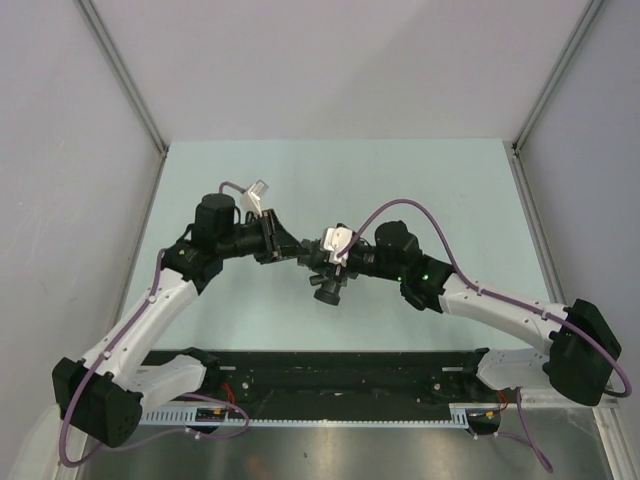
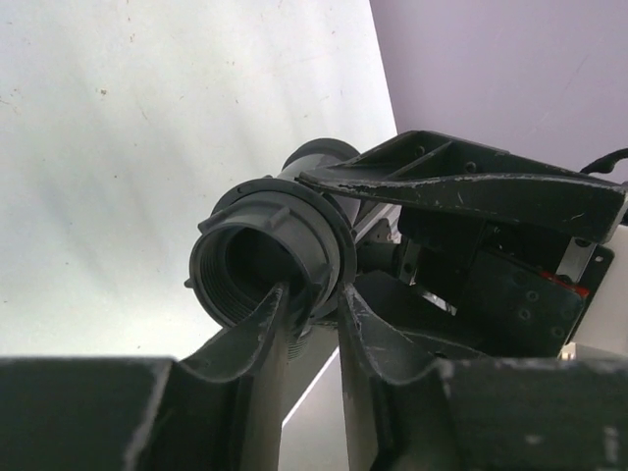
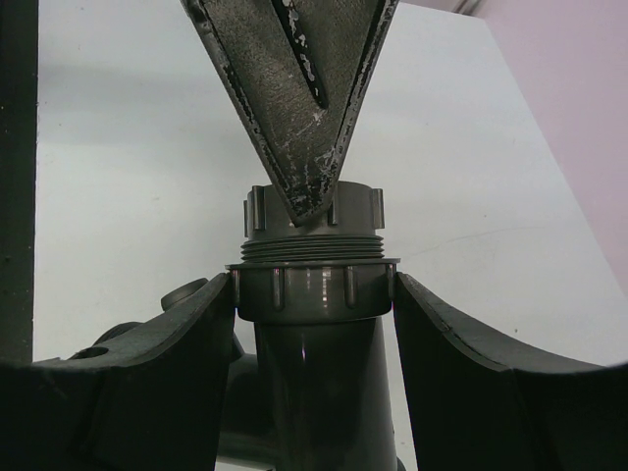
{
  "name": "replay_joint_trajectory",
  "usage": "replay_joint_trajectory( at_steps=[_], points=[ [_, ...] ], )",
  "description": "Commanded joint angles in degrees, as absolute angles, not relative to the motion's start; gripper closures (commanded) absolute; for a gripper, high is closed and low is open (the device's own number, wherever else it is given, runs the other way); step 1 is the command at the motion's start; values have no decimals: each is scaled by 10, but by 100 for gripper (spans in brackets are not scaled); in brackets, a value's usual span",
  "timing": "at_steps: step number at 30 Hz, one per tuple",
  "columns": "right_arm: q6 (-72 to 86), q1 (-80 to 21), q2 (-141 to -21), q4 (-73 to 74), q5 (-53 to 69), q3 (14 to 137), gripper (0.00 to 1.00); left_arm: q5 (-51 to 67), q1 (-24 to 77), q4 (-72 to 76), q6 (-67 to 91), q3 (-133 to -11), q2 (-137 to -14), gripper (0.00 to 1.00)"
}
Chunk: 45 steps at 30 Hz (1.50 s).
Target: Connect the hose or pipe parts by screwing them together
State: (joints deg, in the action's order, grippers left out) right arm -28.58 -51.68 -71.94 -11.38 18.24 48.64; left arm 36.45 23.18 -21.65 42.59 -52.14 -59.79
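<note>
Right end: I am clamping my right gripper [image 3: 314, 290] on the ribbed collar [image 3: 294, 294] of the Y-branched pipe fitting [image 3: 314, 392]. One finger is touching each side of the collar.
Left end: I am keeping my left gripper [image 2: 312, 294] narrow and pinching the rim of the threaded ring [image 2: 265, 260]. One fingertip is lying at the edge of the mouth and the other outside the wall.
Fitting, place: it is hanging clear of the pale green table [image 1: 400, 180], over the table's middle and between my two wrists. One round mouth is facing the near edge.
Side branch [image 3: 182, 294]: it is leaning off to the left of the main tube, below the collar, and my right finger is partly hiding it.
Ring, place: it is sitting at the end of the fitting's outer thread [image 3: 312, 250], in line with the tube. A few turns of thread are showing bare between ring and collar.
Ring, engagement: I cannot tell whether its thread is biting.
Purple cable [image 1: 420, 212]: it is arching from my right wrist back to the arm.
</note>
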Motion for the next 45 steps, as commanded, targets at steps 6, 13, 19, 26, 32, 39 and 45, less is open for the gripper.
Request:
replay_joint_trajectory(
  at_steps=[6, 13, 19, 26, 32, 39, 45],
  points=[
    [-248, -496, -693, -152, 235, 506, 100, 458, 229, -169, 402, -491, -591, 86],
    [-217, -467, -687, -158, 328, 506, 100, 567, 230, -142, 271, -491, -641, 100],
    [-172, -431, -682, -164, 421, 506, 100, 606, 242, -143, 139, -494, -660, 99],
    [-121, -386, -685, -170, 530, 506, 100, 527, 306, -142, -88, -476, -593, 100],
    [-104, -382, -689, -158, 572, 507, 100, 458, 369, -141, -324, -447, -524, 100],
    [-98, -381, -679, -132, 599, 506, 100, 417, 376, -142, -540, -405, -500, 100],
    [-107, -393, -685, -105, 613, 506, 100, 303, 422, -140, -626, -400, -505, 89]
  ],
)
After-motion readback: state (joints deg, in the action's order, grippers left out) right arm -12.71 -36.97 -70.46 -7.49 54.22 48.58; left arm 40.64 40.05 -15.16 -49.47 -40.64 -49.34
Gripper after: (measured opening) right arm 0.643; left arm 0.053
